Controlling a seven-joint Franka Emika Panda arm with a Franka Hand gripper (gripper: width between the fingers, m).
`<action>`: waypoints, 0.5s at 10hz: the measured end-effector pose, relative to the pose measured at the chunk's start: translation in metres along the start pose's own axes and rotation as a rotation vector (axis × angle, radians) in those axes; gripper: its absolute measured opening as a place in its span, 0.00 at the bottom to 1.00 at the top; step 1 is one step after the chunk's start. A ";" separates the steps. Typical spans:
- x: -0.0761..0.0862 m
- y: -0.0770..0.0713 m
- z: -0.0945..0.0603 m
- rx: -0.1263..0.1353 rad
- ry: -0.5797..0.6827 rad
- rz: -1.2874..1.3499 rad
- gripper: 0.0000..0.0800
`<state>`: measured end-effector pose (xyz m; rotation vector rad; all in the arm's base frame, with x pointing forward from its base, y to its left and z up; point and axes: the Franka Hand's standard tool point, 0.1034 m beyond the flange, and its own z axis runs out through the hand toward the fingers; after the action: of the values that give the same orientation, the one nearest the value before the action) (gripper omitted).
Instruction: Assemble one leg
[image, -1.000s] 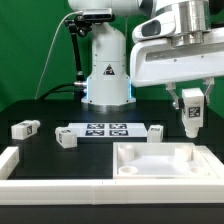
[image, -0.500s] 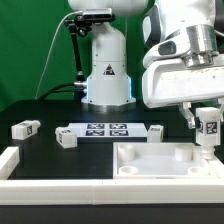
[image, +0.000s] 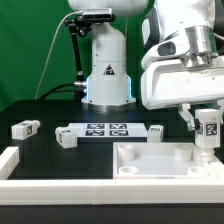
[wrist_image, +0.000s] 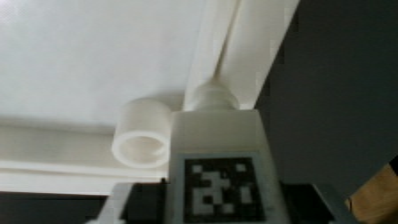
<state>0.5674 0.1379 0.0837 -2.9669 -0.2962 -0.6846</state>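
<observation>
My gripper is shut on a leg, a small white block with a fiducial tag, and holds it upright just above the near right corner of the large white tray-like panel. In the wrist view the gripper clamps the leg from both sides. The leg's end points beside a round socket in the panel's corner. Whether the leg touches the panel I cannot tell. Three more legs lie on the black table: one at the exterior view's left, one beside it, one behind the panel.
The marker board lies flat between the loose legs, in front of the robot's base. A white rim runs along the table's left and front edges. A green backdrop stands behind.
Since a second ago the arm has swung toward the exterior view's right and lowered the held leg to the panel's near right corner. Over the last half second the arm has moved only a little.
</observation>
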 end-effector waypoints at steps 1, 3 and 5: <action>0.011 0.009 0.001 -0.003 -0.021 -0.021 0.36; 0.033 0.019 0.006 -0.005 -0.029 -0.034 0.36; 0.037 0.030 0.015 -0.010 -0.034 -0.034 0.36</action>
<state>0.6130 0.1166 0.0852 -2.9916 -0.3480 -0.6422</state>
